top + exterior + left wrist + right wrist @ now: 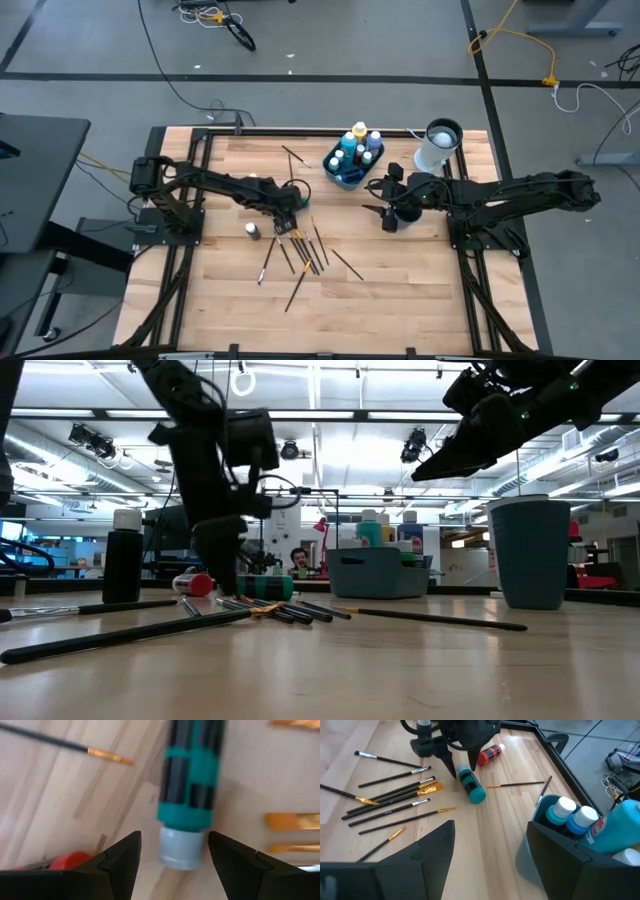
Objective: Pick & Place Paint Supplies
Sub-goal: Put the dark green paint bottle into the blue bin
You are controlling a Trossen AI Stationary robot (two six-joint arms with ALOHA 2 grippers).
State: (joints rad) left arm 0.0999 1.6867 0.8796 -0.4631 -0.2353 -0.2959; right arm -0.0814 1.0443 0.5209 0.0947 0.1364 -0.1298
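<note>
A green-labelled paint bottle (192,775) lies on its side on the wooden table, among the brushes (395,795) scattered there. My left gripper (174,837) points steeply down over the bottle's grey cap (181,851). It is open, one finger on each side of the cap with a gap on both sides. A red bottle (490,755) lies just beyond it. My right gripper (490,825) hangs open in the air beside the blue bin (332,170), with nothing between its fingers.
The bin holds several bottles with white caps (572,817). A tall white cylinder (437,148) stands at the far right. A small dark bottle (124,560) with a white cap stands upright left of the brushes. Two brushes lie near the bin.
</note>
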